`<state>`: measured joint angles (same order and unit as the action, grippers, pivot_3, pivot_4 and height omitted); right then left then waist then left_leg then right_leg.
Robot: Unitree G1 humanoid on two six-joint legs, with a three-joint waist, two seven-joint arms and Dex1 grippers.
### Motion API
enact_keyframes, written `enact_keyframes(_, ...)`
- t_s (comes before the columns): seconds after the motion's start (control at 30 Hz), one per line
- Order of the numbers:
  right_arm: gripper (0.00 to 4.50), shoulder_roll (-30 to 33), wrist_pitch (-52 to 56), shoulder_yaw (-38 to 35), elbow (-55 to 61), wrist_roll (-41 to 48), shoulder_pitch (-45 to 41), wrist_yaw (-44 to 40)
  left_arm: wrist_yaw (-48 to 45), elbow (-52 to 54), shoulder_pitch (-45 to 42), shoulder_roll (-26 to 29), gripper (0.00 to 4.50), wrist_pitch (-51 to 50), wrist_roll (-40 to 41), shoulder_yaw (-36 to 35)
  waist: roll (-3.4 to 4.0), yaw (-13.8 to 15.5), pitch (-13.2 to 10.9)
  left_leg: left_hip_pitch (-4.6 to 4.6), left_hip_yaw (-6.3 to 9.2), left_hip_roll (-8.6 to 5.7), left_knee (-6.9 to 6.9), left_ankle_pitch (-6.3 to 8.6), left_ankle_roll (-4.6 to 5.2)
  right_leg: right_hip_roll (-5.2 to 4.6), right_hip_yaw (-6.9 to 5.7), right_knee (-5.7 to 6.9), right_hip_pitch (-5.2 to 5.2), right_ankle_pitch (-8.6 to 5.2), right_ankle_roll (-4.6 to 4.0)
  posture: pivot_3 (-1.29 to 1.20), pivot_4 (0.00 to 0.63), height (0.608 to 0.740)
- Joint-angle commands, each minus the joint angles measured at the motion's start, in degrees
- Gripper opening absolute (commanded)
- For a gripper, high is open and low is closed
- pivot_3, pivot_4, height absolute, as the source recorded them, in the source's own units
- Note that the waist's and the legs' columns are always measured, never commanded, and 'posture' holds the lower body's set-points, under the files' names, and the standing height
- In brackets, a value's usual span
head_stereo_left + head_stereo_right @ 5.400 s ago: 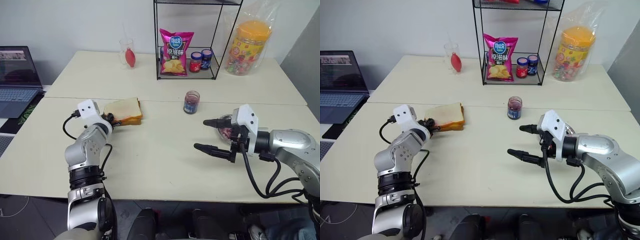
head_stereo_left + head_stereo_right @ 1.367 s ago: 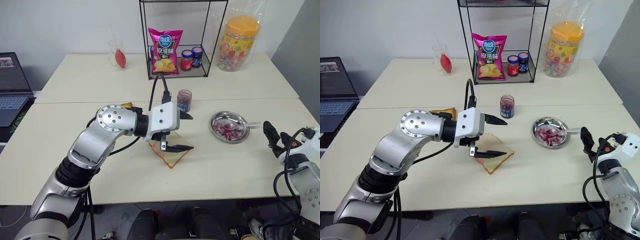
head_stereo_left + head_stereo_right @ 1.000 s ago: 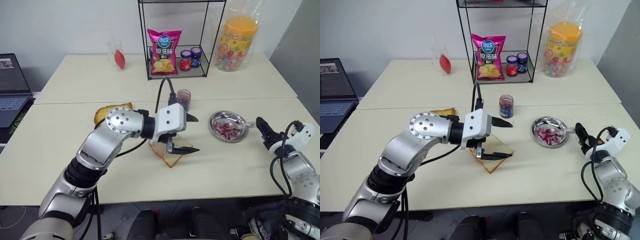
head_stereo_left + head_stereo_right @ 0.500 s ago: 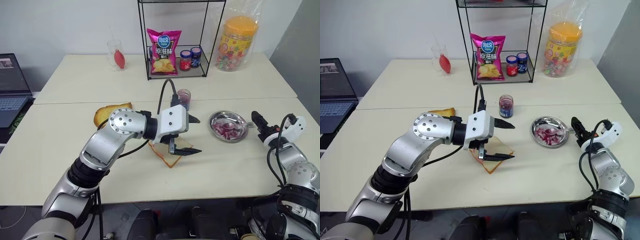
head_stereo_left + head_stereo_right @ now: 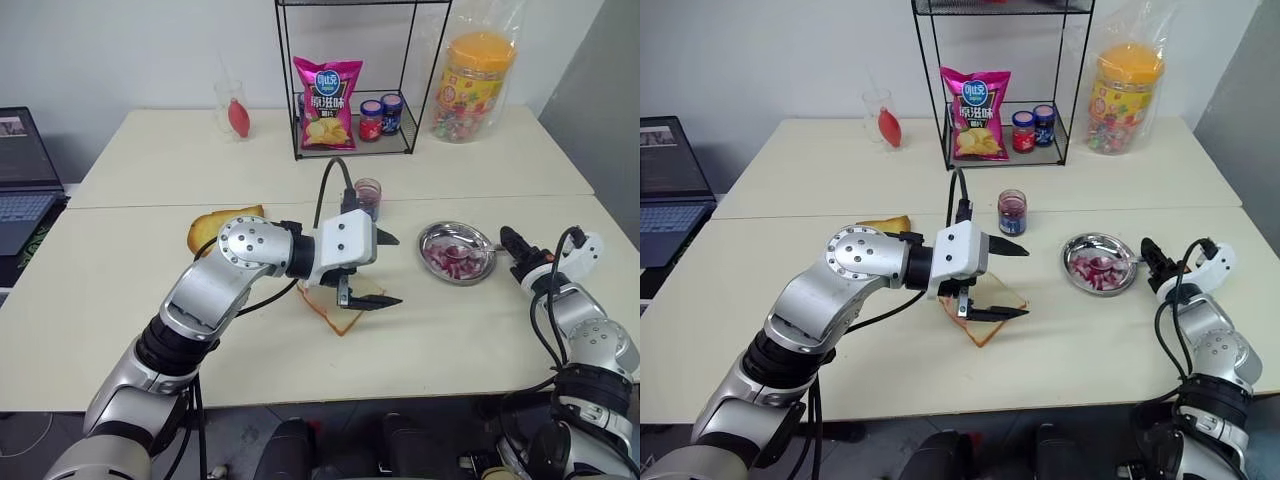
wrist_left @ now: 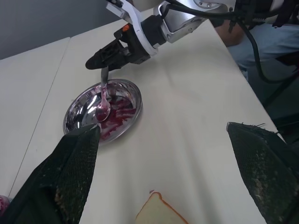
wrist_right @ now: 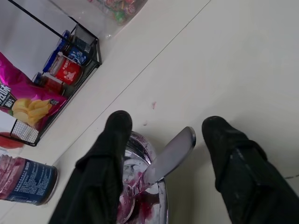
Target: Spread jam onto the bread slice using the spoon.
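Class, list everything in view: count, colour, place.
Bread: one, white, under left tool.
Toast: one, golden, mid-left.
Jam jar: one, purple, behind bread.
Dish: one, silver, right.
Spoon: one, silver, in dish.
Rack: one, black, back.
Chip bag: one, pink, in rack.
Small jars: at least three, blue-lidded, in rack.
Candy jar: one, orange-lidded, back right.
Glass: one, clear, back left.
Laptop: one, dark, left.
Left tool: open, above bread.
Right tool: open, astride spoon handle.

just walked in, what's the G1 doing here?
Making jam bread. The right gripper has its fingers either side of the spoon handle; the spoon's bowl rests in the jam in the metal dish; no grip visible yet. The left gripper hangs open over the bread slice mid-table.
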<state>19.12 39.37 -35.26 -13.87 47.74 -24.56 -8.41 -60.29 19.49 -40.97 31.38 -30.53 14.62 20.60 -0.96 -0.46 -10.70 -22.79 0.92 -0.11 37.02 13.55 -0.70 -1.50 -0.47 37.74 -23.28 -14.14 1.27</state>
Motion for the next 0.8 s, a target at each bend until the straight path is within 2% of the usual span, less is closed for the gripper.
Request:
enact_keyframes(0.03,1.63,0.58,-0.48,-1.04,0.14,1.25,-1.59,-0.22,0.0,0.42,-0.71,-0.14,4.5,1.24,-0.66,0.12,0.0,0.0,0.0,0.0,0.01,0.0,0.0,0.0,0.0,0.0,-0.01,0.0,0.0,0.0,0.0,0.0,0.15,0.74)
enact_keyframes(0.13,0.87,0.56,-0.64,-1.04,-0.08,1.51,-1.8,-0.11,-0.13,0.2,-0.71,-0.17,4.5,1.38,-0.8,-0.04,0.0,0.0,0.0,0.0,0.01,0.0,0.0,0.0,0.0,0.0,-0.01,0.0,0.0,0.0,0.0,0.0,0.15,0.74)
enact_keyframes(0.27,0.1,1.04,0.58,-1.68,1.57,3.27,-1.87,-0.16,0.13,-0.1,-0.16,0.53,4.5,1.48,-1.34,-0.59,0.0,0.01,0.0,-0.01,0.0,0.0,0.0,0.0,0.0,0.0,0.0,0.0,0.0,0.0,0.0,0.0,0.15,0.74)
enact_keyframes(0.3,0.02,1.2,1.07,-1.71,2.31,3.81,-1.78,-0.1,0.4,-0.26,0.12,0.7,4.5,1.41,-1.39,-1.0,0.01,0.0,0.0,-0.01,0.0,0.0,0.0,0.0,0.0,0.0,0.0,0.0,-0.01,0.0,0.0,0.0,0.15,0.74)
enact_keyframes(0.67,0.02,4.41,6.85,0.47,17.41,7.34,2.62,0.18,3.74,2.41,3.94,3.24,4.5,-5.53,2.98,-8.58,0.01,0.01,0.0,-0.04,0.03,0.04,-0.02,0.0,0.0,0.01,-0.03,0.01,-0.05,0.0,0.01,0.0,0.15,0.74)
enact_keyframes(0.8,0.02,7.84,7.74,1.85,23.07,6.46,4.65,-1.31,5.75,5.28,4.09,2.45,4.5,-13.32,9.62,-13.84,0.0,0.03,-0.01,-0.06,0.04,0.04,0.02,0.0,0.0,0.01,-0.03,0.0,-0.05,0.0,0.01,0.0,0.15,0.74)
